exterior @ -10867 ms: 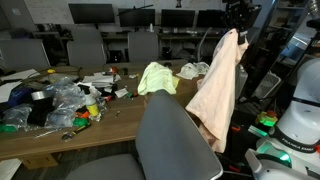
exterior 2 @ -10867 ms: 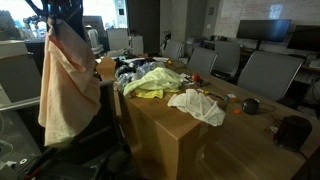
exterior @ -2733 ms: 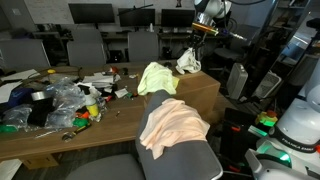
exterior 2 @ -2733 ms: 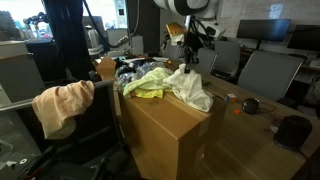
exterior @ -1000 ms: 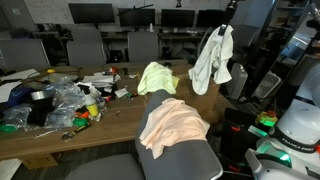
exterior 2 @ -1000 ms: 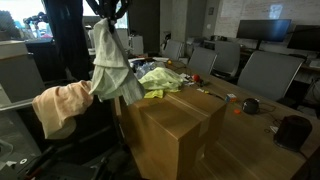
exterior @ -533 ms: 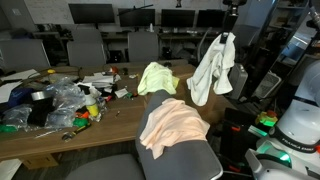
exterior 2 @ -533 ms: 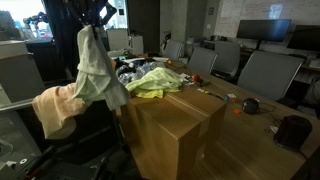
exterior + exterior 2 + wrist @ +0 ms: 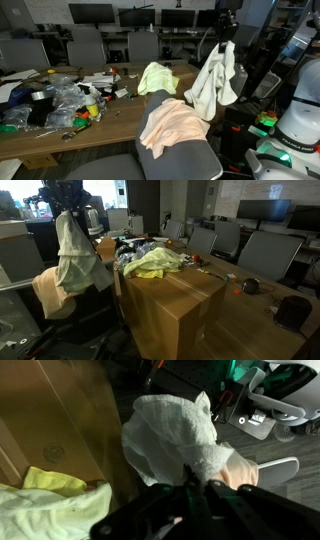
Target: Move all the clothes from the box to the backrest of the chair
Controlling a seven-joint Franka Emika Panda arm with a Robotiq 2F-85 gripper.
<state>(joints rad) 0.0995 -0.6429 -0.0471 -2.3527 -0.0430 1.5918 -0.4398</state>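
Note:
My gripper (image 9: 225, 38) is shut on a white cloth (image 9: 213, 80) that hangs in the air above the grey chair's backrest (image 9: 190, 160); it also shows in the other exterior view (image 9: 78, 255) and the wrist view (image 9: 178, 435). A peach cloth (image 9: 168, 125) lies draped over the backrest, also visible in an exterior view (image 9: 48, 292). A yellow-green cloth (image 9: 157, 78) lies on the brown cardboard box (image 9: 170, 305), also seen in an exterior view (image 9: 152, 264) and the wrist view (image 9: 45, 510).
A long wooden table (image 9: 70, 135) holds plastic bags, tape and small clutter (image 9: 55, 100). Office chairs and monitors stand behind. My own arm's base (image 9: 295, 125) stands at the right edge.
The gripper with the white cloth has moved away from the box and lower, toward the chair's backrest. The peach cloth, earlier in the gripper, now lies over the backrest; the yellow-green cloth has not moved.

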